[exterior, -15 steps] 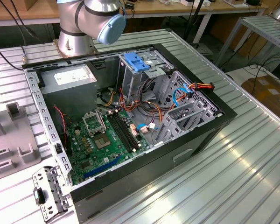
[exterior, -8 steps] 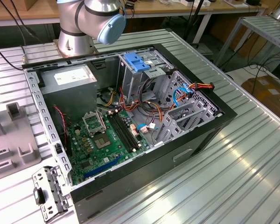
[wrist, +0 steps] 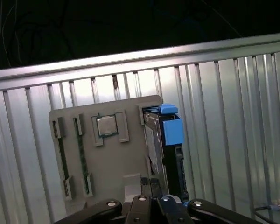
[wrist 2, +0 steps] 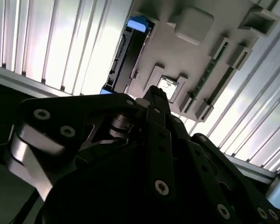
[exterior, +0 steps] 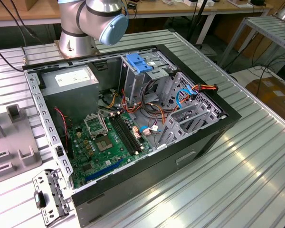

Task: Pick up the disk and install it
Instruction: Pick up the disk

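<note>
Tool [wrist: 150,181] up over the grey tray [wrist: 112,163], fingers pinched together with nothing between them. And there's the disk [wrist: 154,140], standing on edge in a slot at the tray's side, thin silver metal with a blue rail capping its end. Next to it, the same tray seats a square processor chip [wrist: 107,125] and two memory sticks [wrist: 60,154], all on the ribbed metal surface [wrist: 224,116]. In the exterior view, the computer case [exterior: 199,137] lies open, showing a green motherboard [exterior: 104,142], a power-supply box [exterior: 71,83] and a blue bracket [exterior: 139,63].
</note>
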